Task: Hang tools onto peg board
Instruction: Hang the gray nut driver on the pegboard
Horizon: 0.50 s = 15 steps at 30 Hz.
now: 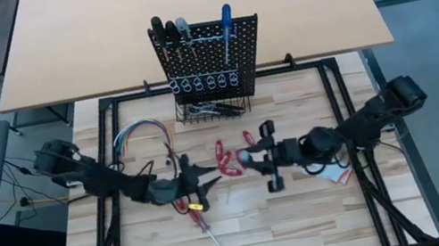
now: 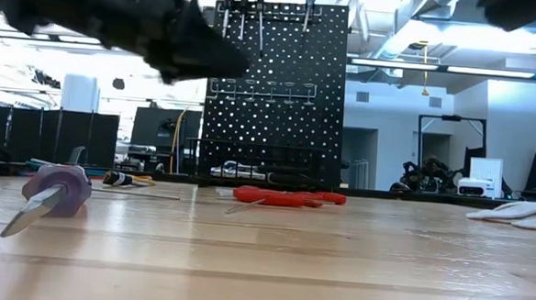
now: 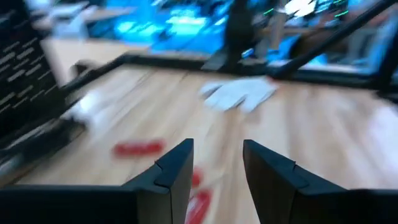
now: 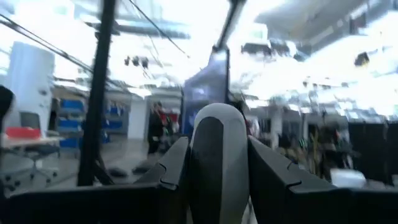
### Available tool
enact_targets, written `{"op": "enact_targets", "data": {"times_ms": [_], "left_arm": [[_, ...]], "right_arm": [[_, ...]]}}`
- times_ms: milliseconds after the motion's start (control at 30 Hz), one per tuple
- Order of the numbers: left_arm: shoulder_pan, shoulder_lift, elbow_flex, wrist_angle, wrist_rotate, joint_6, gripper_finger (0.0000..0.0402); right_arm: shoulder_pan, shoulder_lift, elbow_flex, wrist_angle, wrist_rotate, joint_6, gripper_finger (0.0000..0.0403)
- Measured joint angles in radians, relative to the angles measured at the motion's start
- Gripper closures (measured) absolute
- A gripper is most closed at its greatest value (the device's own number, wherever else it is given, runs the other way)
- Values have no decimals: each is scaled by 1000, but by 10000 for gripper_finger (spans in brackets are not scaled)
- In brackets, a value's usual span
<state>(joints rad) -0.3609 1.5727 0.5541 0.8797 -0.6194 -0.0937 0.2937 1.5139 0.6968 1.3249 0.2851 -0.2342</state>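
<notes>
I see the right gripper [image 4: 214, 165] clenched on a grey-handled screwdriver [image 4: 214, 149], held above mid-table, in front of the peg board [image 1: 208, 57]. Four screwdrivers [image 1: 171, 30] already hang there. Red tools [image 1: 226, 158] lie on the table [image 1: 310, 225] between the arms. The left gripper [image 3: 217, 171] hangs released, holding nothing, near them.

both arms reach toward the table's middle; left gripper [image 1: 207, 176] parted and empty, right gripper [image 1: 250, 159] clamped on something.
</notes>
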Motion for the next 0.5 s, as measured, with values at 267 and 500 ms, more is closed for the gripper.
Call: {"op": "enact_targets", "data": {"times_ms": [267, 500], "left_arm": [[107, 182, 126, 321, 304, 166, 265], [165, 266, 316, 215, 460, 141, 237]], "right_arm": [[49, -19, 1, 53, -16, -66, 289], [51, -19, 1, 60, -27, -90, 289]]}}
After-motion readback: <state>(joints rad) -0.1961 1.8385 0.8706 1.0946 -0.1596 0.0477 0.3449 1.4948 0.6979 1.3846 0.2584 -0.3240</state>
